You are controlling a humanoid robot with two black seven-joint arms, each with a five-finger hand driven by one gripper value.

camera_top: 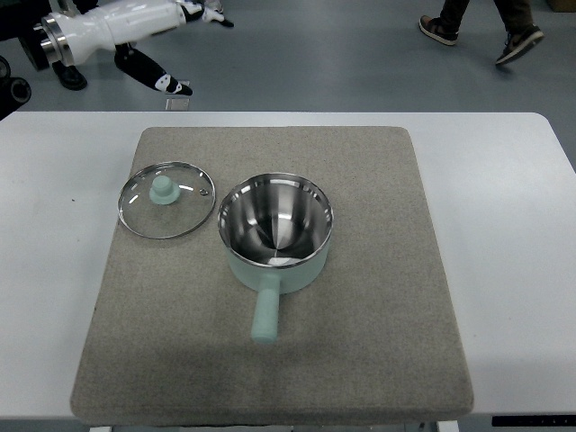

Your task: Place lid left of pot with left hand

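The glass lid (pixel 167 200), steel-rimmed with a mint-green knob, lies flat on the grey mat (pixel 360 315). It sits just left of the pot (pixel 275 229), with its rim close to the pot's rim. The pot is mint green with a shiny steel inside, and it stands uncovered. Its handle (pixel 266 310) points toward the near edge. My left arm (pixel 112 27) is raised at the top left, beyond the table's far edge and well away from the lid. Its hand end is mostly in view, with its fingers spread wide open. Nothing is held over the mat.
The grey mat covers most of the white table (pixel 513 225). Past the far edge is grey floor, with a person's shoes (pixel 481 36) at the top right and dark shoe-like shapes (pixel 162 81) under my arm.
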